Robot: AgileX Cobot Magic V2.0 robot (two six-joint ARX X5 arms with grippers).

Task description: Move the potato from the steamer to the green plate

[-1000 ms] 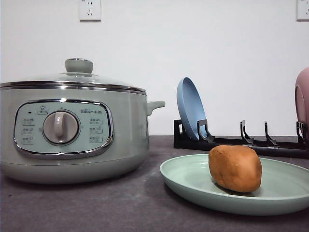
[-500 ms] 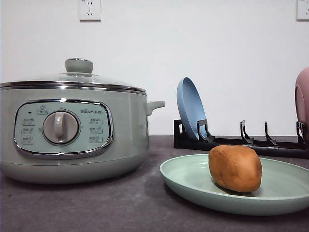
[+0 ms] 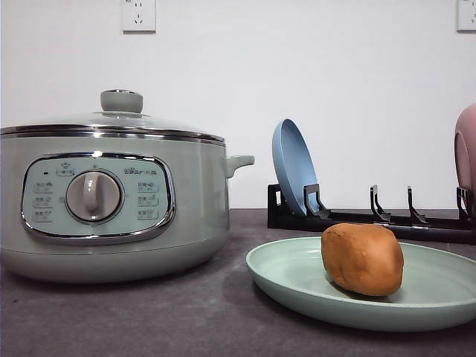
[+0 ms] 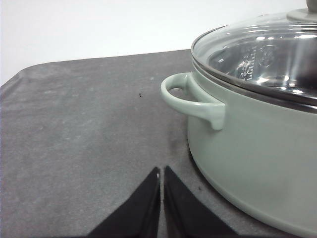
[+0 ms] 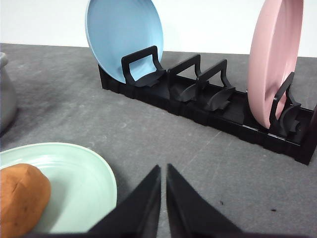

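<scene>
Dark grey tabletop [image 3: 149, 312], white wall [image 3: 335, 74], left tool [image 4: 161, 171] together, right tool [image 5: 163, 168] together.

The steamer [image 3: 111, 197] panel bears a small "Bear" logo (other labels too tiny to read).

The potato [image 3: 362, 259] lies on the green plate [image 3: 297, 286], right of the steamer [image 3: 111, 201].

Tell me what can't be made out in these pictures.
- Steamer interior: front view, its wall hides it; left wrist view, glare on the glass lid.
- Panel labels: front view, too small to read.
- Pink plate: front view, cut off by the edge.
- Potato: right wrist view, partly cropped.
</scene>
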